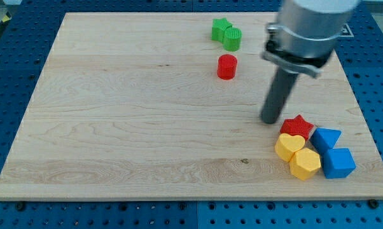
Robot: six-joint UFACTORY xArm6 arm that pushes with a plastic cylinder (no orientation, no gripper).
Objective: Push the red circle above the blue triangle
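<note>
No jaws are fitted, so nothing is grasped; my tip [270,119] is set on the table [128,127], just at the view's left of the red star [297,125]. The red circle [227,66] is seen well apart, toward the view's top-left of the tip. The blue triangle [324,138] lies to the lower right. The push is judged not yet begun.
</note>
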